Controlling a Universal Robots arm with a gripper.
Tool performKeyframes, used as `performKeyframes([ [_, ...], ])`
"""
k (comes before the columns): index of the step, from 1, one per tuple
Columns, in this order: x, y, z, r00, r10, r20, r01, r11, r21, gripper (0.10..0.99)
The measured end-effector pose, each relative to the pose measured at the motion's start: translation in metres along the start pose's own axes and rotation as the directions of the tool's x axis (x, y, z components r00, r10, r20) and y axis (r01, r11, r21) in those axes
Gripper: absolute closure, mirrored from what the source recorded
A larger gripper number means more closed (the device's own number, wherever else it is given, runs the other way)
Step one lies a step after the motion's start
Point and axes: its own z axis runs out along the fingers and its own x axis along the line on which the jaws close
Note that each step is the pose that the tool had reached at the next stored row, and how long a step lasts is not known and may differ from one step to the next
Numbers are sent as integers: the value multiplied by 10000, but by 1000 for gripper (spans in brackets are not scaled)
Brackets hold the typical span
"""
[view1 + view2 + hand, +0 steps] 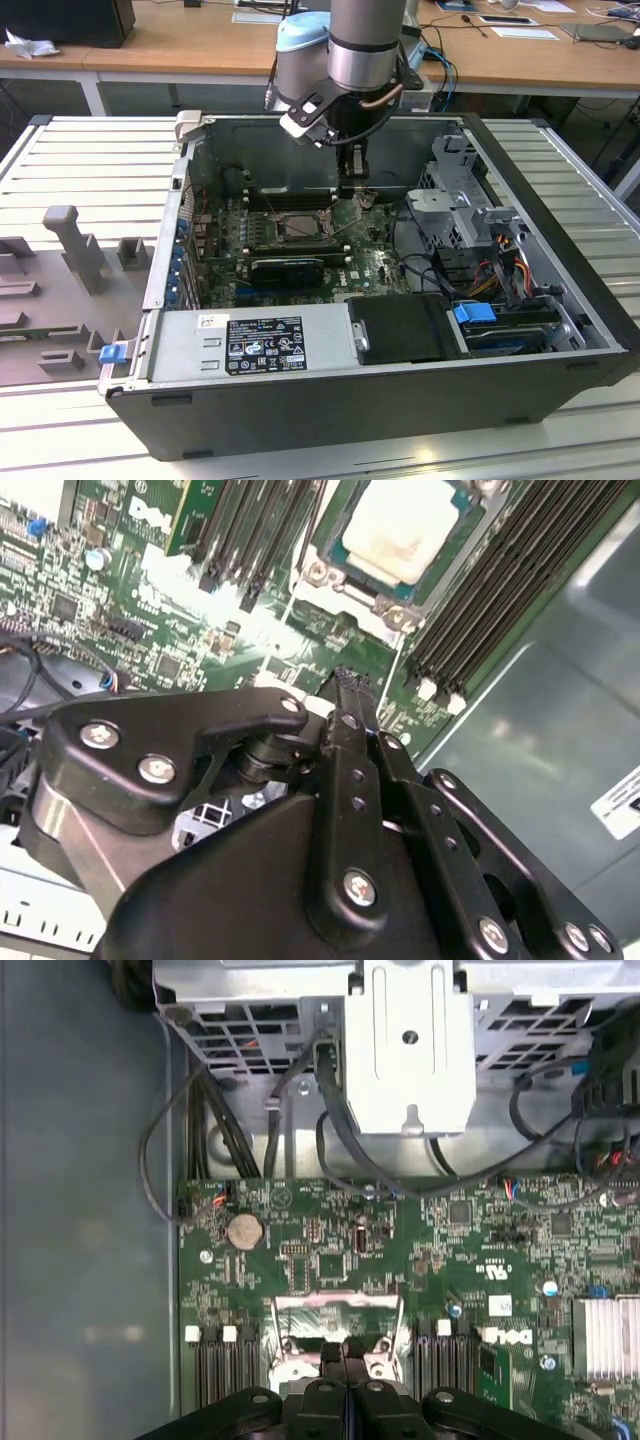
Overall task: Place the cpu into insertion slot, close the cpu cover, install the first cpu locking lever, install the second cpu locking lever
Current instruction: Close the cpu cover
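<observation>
Inside the opened case, the gripper [345, 680] hangs just beside the insertion slot [330, 580], fingers pinched together on nothing, probably to press with a narrow tip. The cpu [400, 525] lies seated in that slot.

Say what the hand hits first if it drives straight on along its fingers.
Likely the green circuit board just beside the insertion slot rim, not the cpu; how far the hand sits above it is unclear.

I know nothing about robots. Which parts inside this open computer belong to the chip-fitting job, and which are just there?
Job in hand:
cpu
cpu cover
gripper

Just there:
memory slots
coin battery
power supply
drive cage
</observation>
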Motion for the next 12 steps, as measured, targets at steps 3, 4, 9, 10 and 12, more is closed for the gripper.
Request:
performKeyframes([
  [3, 2, 63, 3, 10000, 2, -1, -2, 10000, -1, 980],
  [4, 2, 84, 5, 10000, 0, -1, 0, 10000, 0, 980],
  [9, 3, 155, 45, 9997, -239, -8, 239, 9997, 3, 980],
  [10, 4, 173, 58, 9996, -295, -9, 295, 9996, 5, 980],
  [12, 5, 200, 70, 9995, -325, -10, 325, 9995, 6, 980],
])
